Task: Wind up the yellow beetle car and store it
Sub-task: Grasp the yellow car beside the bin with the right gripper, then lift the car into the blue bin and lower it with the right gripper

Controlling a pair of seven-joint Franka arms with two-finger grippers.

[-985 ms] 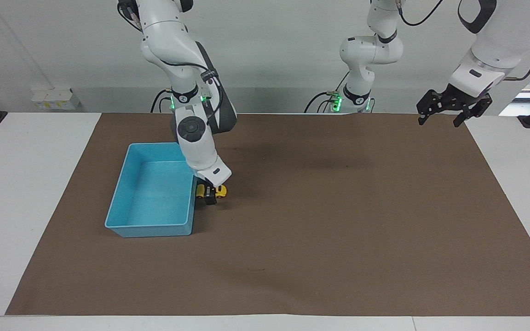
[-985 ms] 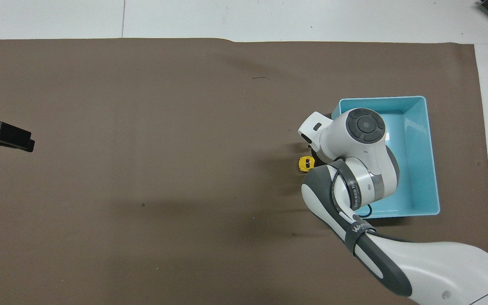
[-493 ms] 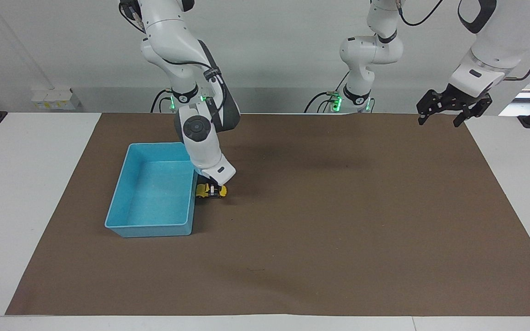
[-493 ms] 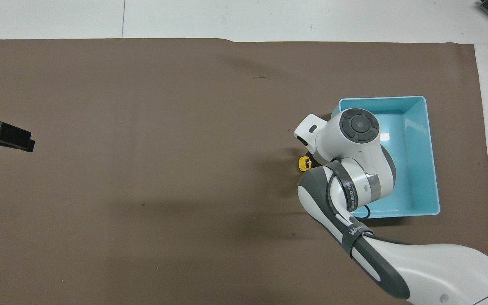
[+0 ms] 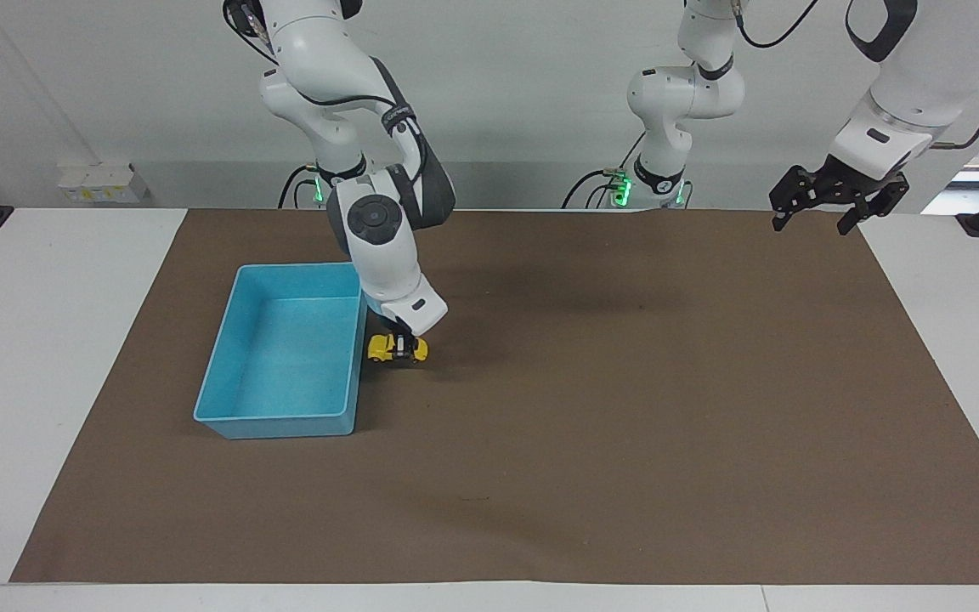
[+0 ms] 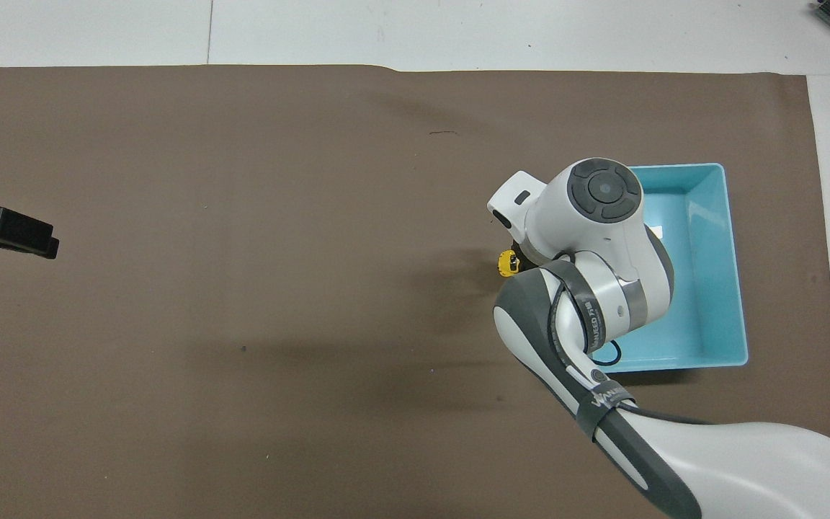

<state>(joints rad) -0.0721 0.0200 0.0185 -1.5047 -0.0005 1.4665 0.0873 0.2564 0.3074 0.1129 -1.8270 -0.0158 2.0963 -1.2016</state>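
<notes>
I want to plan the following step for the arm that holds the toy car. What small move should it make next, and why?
Probably lift a little and carry the yellow beetle car sideways over the light-blue tray. The right gripper is shut on the car, which hangs low over the brown mat just beside the tray's wall, not yet inside. The left gripper waits.

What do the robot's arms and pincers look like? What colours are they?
Both arms are chunky and rounded, with glossy white shells and dark grey joints. The right arm has a round dark cap on its wrist, black cables looping along it and a grey band with pale lettering. Green lights glow near both bases. The left pincer is black and claw-like; the right pincer is small and dark.
</notes>
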